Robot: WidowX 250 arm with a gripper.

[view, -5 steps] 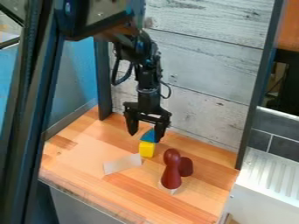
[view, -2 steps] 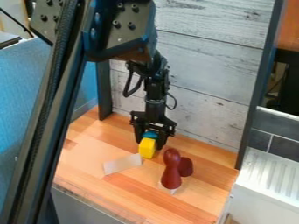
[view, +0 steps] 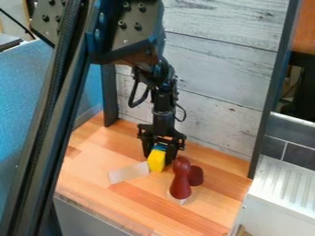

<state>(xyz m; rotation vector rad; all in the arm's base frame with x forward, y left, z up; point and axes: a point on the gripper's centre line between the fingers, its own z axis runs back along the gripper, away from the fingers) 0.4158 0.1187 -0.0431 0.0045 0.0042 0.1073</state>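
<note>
Over the tabletop (view: pixel 212 205), the gripper (view: pixel 159 161) is straddling a blue block (view: pixel 160 147) and yellow block (view: pixel 156 161), jaws parted; whether they're gripping, one cannot tell.

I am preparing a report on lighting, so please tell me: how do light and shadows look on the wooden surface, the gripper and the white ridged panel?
Camera view: the wooden surface is brightly lit, shadows look faint; the black gripper shows little detail; the white ridged panel looks pale and bright.

A yellow block (view: pixel 156 161), seemingly tilted, sits against a partly hidden blue block (view: pixel 160 147) behind it.
</note>
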